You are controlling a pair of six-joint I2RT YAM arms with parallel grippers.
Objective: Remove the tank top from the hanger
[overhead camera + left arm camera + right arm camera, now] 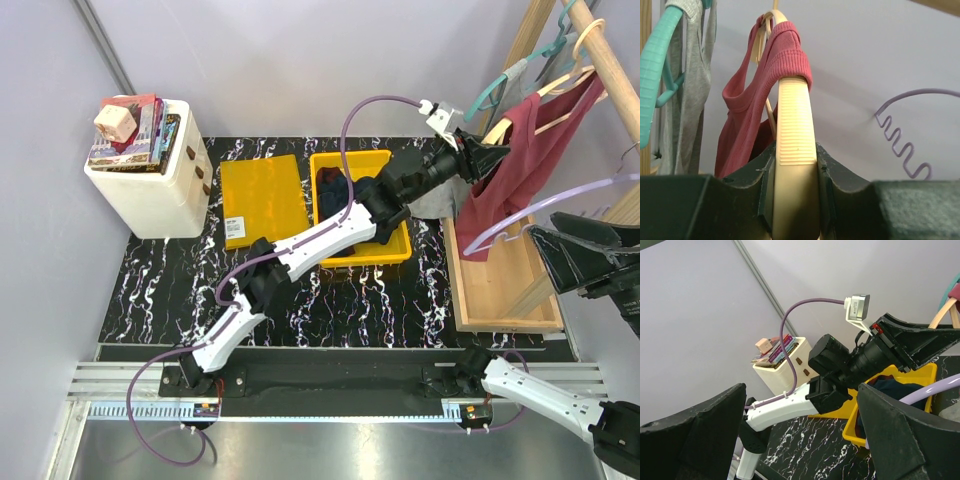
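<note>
Jaws of the left gripper (795, 190) are closed tight on the ribbed end of the cream hanger (796, 130), which fills the gap between them. The red tank top (742, 125) is on that hanger. One strap loops over the hanger's arm just above the jaws, and the body hangs down to their left. Further left hang a grey top (692, 100) and a teal hanger (655, 65). Jaws of the right gripper (800, 440) stand wide apart, holding and touching nothing. They face the left arm, apart from the tank top.
</note>
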